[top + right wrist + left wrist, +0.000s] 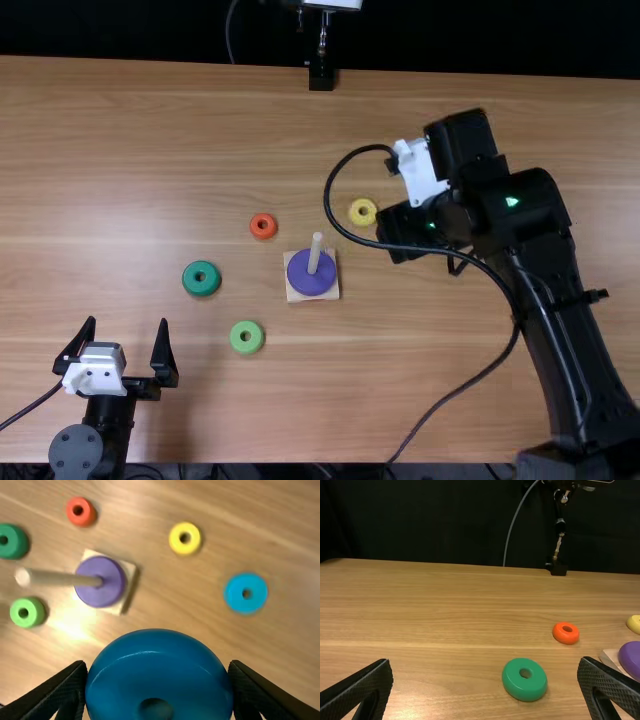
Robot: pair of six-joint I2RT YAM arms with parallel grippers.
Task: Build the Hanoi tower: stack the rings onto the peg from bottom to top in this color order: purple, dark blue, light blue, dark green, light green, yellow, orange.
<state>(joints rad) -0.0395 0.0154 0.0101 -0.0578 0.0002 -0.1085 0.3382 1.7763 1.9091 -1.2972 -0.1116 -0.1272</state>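
Light brown wood makes the flat table (pixel 150 130). Up above it, the right gripper (pixel 402 235) squeezes a round, shiny dark blue ring (pixel 157 667) between its two flat black fingers. Down on the wood lie a light blue ring (pixel 234 592) and a yellow ring (pixel 354 218). One purple ring (pixel 311 286) sits around the pale wooden peg (pixel 316 245), on the square wooden base (pixel 291 294). An orange ring (pixel 255 232), a light green ring (pixel 236 338) and a dark green ring (pixel 189 280) lie apart from it. The left gripper (pixel 126 322) is wide open.

Black angular arms (pixel 550 290) carry white brackets (pixel 420 172) and black cables (pixel 327 197)
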